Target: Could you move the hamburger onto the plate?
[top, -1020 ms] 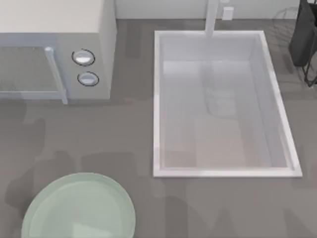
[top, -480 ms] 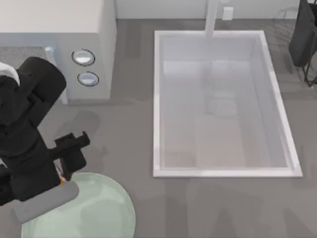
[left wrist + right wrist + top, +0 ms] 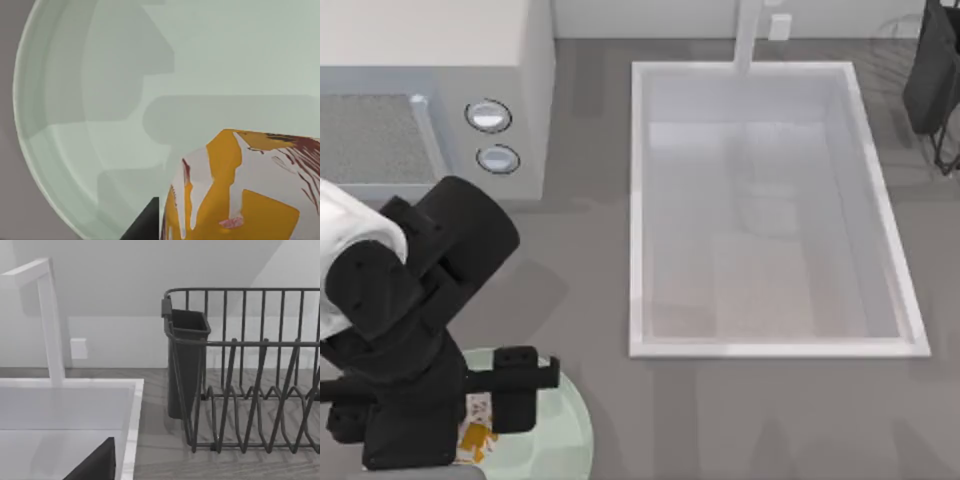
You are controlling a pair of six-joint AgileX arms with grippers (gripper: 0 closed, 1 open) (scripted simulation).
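Hanging over the near-left part of the plate (image 3: 575, 420), the hamburger (image 3: 475, 432) shows as a small orange-yellow and whitish patch tucked under the left claw (image 3: 490, 415). From the left wrist view the hamburger (image 3: 235, 190) sits close under the camera with the plate's pale green floor (image 3: 100, 100) spread out behind it; whether it already touches the plate or hangs just above cannot be told. It appears to be carried there so that it can be let go inside the rim. The left claw seems to be pinching it, since a dark fingertip (image 3: 145, 225) lies right beside it, but the fingers' spread cannot be told for certain.

Around the plate lies the grey bench (image 3: 590, 290). A microwave (image 3: 430, 110) stands at the far left, well apart from the plate, and a white sink (image 3: 770, 210) fills the right half, with a faucet (image 3: 748, 35) at its far edge. A dark dish rack (image 3: 240, 370) stands beyond the sink near the right arm, which stays parked there. Nothing lies on the plate to block the drop; my guess is that only the release remains
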